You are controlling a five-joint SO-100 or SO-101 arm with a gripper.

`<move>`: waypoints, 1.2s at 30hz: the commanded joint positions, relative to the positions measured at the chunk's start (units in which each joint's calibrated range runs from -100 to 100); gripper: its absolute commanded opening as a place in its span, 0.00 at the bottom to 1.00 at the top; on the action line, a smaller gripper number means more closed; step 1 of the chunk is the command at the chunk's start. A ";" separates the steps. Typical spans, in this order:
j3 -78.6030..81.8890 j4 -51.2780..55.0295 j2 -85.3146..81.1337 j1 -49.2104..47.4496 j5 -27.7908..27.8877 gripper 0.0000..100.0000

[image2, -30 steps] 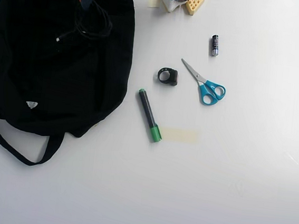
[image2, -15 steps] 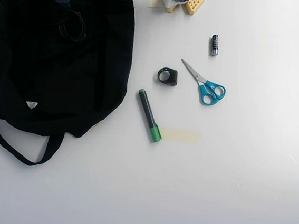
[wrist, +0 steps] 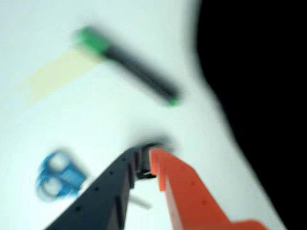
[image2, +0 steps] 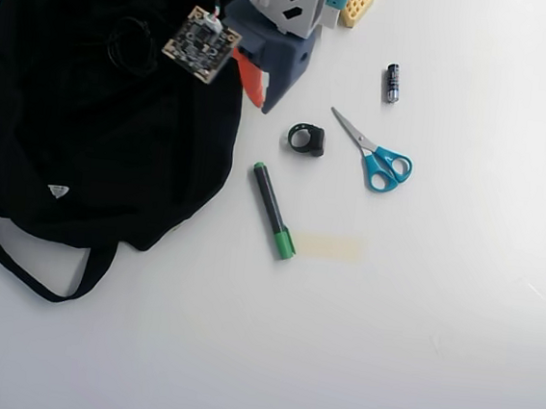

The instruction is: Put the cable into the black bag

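Note:
The black bag (image2: 87,129) lies at the left of the overhead view, and it fills the right edge of the wrist view (wrist: 259,72). The cable (image2: 129,44) shows faintly as a thin black coil lying on the bag's upper part, beside the arm's circuit board. My gripper (image2: 257,92) hangs just past the bag's right edge, above the table. In the blurred wrist view my gripper (wrist: 144,160) has its black and orange jaws nearly together. Only a dark blur shows in the narrow gap. It holds no cable.
A small black ring-shaped object (image2: 306,138) lies just beyond the gripper. A black marker with a green cap (image2: 272,209) lies below it, next to a strip of tape (image2: 330,246). Blue scissors (image2: 379,159) and a battery (image2: 392,83) lie to the right.

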 commanded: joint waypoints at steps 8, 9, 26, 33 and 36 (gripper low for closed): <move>4.92 0.77 -11.08 -13.93 0.28 0.02; 5.55 0.60 -11.66 -14.23 0.28 0.02; 39.15 -16.11 -32.24 -15.35 0.23 0.02; 56.58 -24.38 -44.11 -15.35 0.34 0.02; 64.13 -28.26 -49.17 -15.43 0.39 0.02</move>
